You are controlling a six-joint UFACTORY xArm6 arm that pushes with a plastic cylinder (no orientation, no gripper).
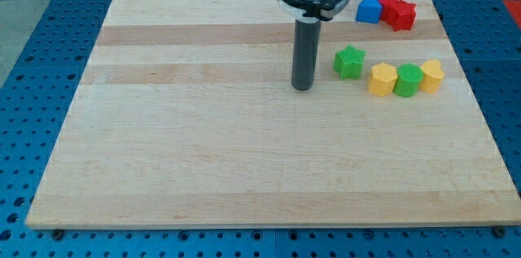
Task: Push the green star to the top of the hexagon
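Green star (349, 61) just right of my tip (302, 87), small gap, not touching. Yellow hexagon (382, 79) right-below star. No jaws: bare rod.

Single camera view, set above the wooden board (244, 152) and looking obliquely down from the near long edge toward the far one. Moderate range: all four board edges are in frame, with blue perforated table (32, 63) visible around them. The arm enters from the view's top.
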